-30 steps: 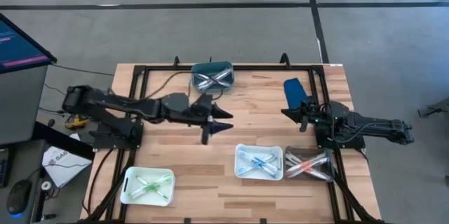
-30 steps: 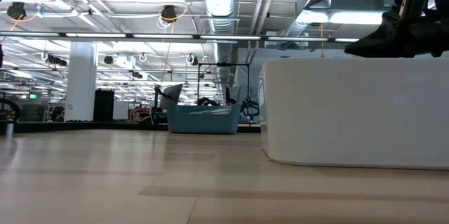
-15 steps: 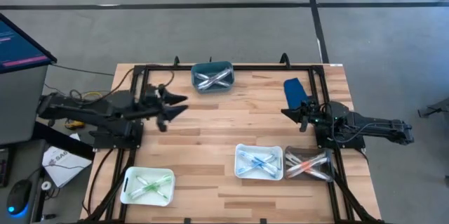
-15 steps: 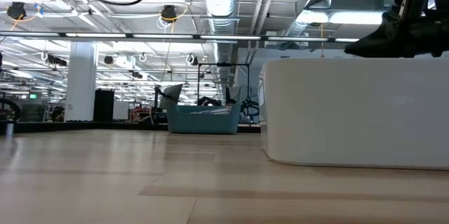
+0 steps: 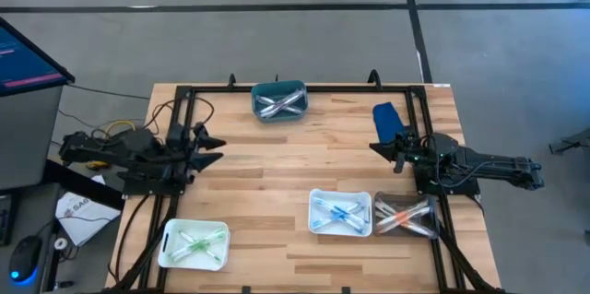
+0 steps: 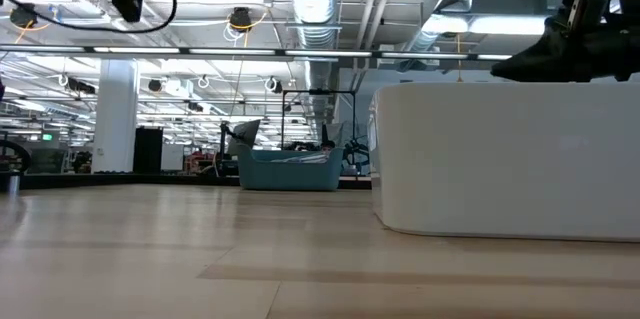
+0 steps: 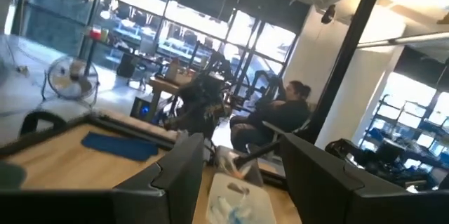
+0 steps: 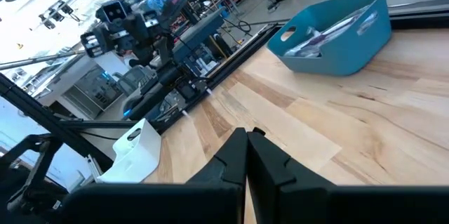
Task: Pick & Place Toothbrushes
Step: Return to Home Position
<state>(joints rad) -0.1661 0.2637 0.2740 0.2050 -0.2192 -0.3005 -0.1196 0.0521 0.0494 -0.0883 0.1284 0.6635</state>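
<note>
The toothbrushes lie sorted in four trays. White and clear ones fill the teal tray (image 5: 278, 99) at the far edge. Blue ones lie in a white tray (image 5: 341, 212), orange ones in a clear tray (image 5: 406, 216) and green ones in a white tray (image 5: 194, 243) near the front. My left gripper (image 5: 210, 139) is drawn back over the table's left edge, open and empty (image 7: 238, 182). My right gripper (image 5: 376, 149) rests at the table's right side, shut on nothing (image 8: 247, 138).
A flat blue pad (image 5: 387, 121) lies at the far right beside my right arm. A black frame (image 5: 304, 88) runs around the table. In the low view the white tray's wall (image 6: 500, 159) stands close. A person (image 7: 280, 115) sits in the room beyond.
My left gripper has drawn back from the table's middle, just in front of the teal tray, to the table's left edge, sinking a little. It has stayed open and empty. The trays and toothbrushes have not moved.
</note>
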